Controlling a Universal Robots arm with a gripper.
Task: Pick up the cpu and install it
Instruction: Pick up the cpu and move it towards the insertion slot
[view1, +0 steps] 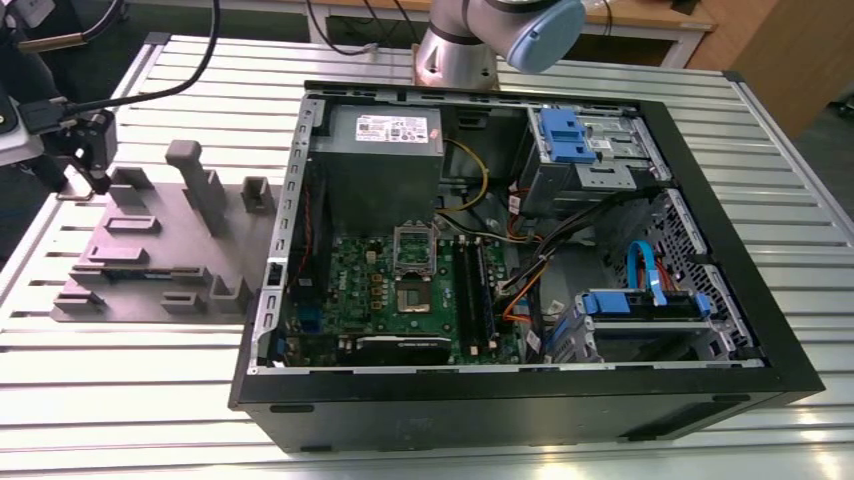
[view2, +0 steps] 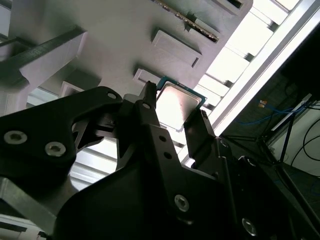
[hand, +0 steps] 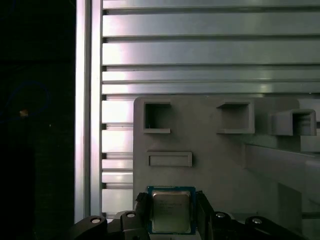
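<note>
The cpu is a small square chip with a silvery top and a thin blue-green rim. It sits between the two black fingers of my gripper, which press on its opposite edges just over the grey fixture plate. In the second wrist view the cpu shines between the fingertips of the gripper. In the exterior view the gripper hangs over the far corner of the fixture plate at the exterior view's left. The open computer case lies to its right, with the socket on the green motherboard.
Grey posts and blocks stand up from the fixture plate. The case's silvery metal wall rises between the plate and the motherboard. Inside lie a grey power supply, blue drive brackets and loose cables. The slatted metal table lies all round.
</note>
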